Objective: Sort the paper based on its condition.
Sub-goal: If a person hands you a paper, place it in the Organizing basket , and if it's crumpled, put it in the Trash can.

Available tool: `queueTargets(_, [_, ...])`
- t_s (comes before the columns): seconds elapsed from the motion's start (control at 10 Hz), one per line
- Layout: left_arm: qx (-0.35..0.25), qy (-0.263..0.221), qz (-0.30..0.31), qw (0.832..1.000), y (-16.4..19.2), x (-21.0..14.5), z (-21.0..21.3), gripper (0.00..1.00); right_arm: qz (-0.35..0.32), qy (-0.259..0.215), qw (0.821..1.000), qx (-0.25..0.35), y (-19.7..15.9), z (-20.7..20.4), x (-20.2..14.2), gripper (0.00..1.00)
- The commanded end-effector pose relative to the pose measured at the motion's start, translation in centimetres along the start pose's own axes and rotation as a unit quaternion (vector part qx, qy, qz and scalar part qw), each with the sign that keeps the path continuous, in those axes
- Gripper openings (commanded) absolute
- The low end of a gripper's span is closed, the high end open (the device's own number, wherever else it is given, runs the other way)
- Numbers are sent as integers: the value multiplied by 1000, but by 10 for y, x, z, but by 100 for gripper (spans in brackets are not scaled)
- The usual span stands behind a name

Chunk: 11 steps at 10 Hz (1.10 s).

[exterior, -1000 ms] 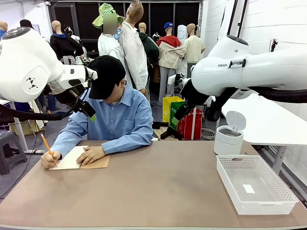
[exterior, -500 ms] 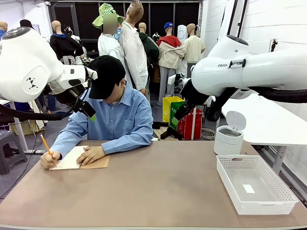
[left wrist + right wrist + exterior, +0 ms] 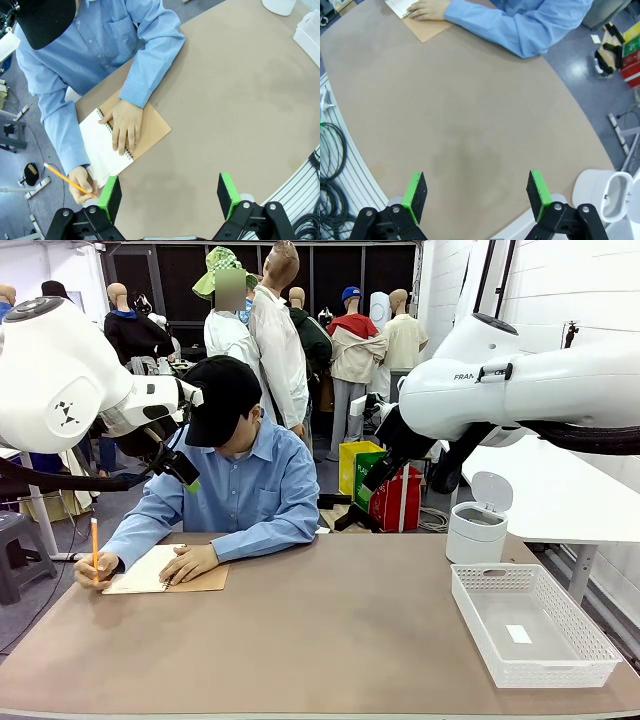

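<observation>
Paper (image 3: 143, 571), a white page in an open notebook (image 3: 198, 580), lies at the table's (image 3: 330, 640) far left under the person's hand (image 3: 188, 563); the other hand (image 3: 96, 569) holds a pencil (image 3: 94, 543) upright. Left gripper (image 3: 170, 195) hangs above, jaws apart, empty. Right gripper (image 3: 477, 196) hovers likewise, jaws wide, empty. A white basket (image 3: 585, 665) sits at right, a bin (image 3: 476, 524) behind it.

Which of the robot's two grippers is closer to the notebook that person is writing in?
The left. The left gripper hangs open, above the table just beside the notebook. The right gripper, also open, hovers over bare table, with the notebook far across it.
</observation>
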State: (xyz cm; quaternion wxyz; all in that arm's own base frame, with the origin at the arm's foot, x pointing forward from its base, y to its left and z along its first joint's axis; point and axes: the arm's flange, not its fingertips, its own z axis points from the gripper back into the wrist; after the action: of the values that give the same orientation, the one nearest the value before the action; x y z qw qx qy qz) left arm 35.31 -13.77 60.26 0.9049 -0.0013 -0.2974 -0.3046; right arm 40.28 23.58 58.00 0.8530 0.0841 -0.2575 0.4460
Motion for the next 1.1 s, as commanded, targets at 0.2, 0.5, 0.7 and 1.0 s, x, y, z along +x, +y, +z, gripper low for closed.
queueTargets(0.2, [-2,-2,-3,1000,1,0,1,100,-2,1,1000,-1,1,-1,0,100])
queueTargets(0.5, [-2,-2,-3,1000,1,0,1,100,-2,1,1000,-1,1,-1,0,100])
queueTargets(0.7, [-2,-2,-3,1000,1,0,1,100,-2,1,1000,-1,1,-1,0,100])
queueTargets(1.0, [-2,-2,-3,1000,1,0,1,100,-2,1,1000,-1,1,-1,0,100])
